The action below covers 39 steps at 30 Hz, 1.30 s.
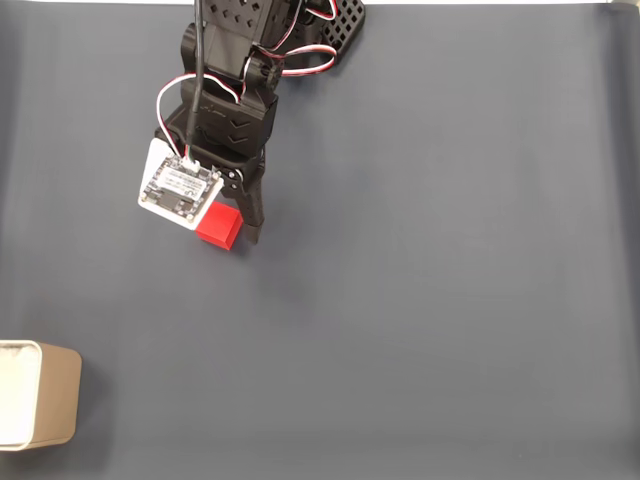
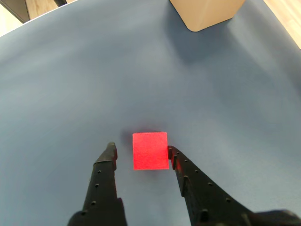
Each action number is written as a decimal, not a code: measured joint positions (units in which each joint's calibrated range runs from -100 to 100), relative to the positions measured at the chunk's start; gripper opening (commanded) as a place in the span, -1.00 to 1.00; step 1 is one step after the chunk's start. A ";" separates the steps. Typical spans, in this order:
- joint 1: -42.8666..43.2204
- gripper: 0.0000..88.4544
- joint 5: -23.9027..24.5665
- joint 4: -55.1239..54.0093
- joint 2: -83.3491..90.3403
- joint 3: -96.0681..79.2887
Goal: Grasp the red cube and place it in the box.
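Observation:
The red cube (image 2: 150, 150) rests on the blue-grey mat, between the two black fingers of my gripper (image 2: 142, 151). The gripper is open. In the wrist view the right finger (image 2: 181, 165) touches the cube's side, and a small gap separates the left finger (image 2: 107, 160) from it. In the fixed view the cube (image 1: 218, 226) sits just below the arm's white circuit board (image 1: 180, 188), with one black finger (image 1: 252, 215) at its right. The tan box (image 1: 40, 395) with its white rim stands at the lower left edge, far from the cube. Its tan wall (image 2: 207, 12) shows at the top of the wrist view.
The blue-grey mat (image 1: 420, 300) spreads flat across the table. The arm's black base (image 1: 300, 30) and its red and white wires stand at the top of the fixed view. Pale floor (image 2: 287, 19) borders the mat in the wrist view.

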<state>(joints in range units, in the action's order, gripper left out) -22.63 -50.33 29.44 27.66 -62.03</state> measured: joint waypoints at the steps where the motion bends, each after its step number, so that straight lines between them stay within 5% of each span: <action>1: 0.00 -0.47 -0.10 0.00 0.00 0.00; 28: 0.30 -1.00 -2.05 0.40 -1.04 1.08; 39: 0.30 -1.00 -2.15 16.63 -1.04 17.90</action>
<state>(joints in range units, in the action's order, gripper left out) -22.33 -52.48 46.06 26.62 -44.12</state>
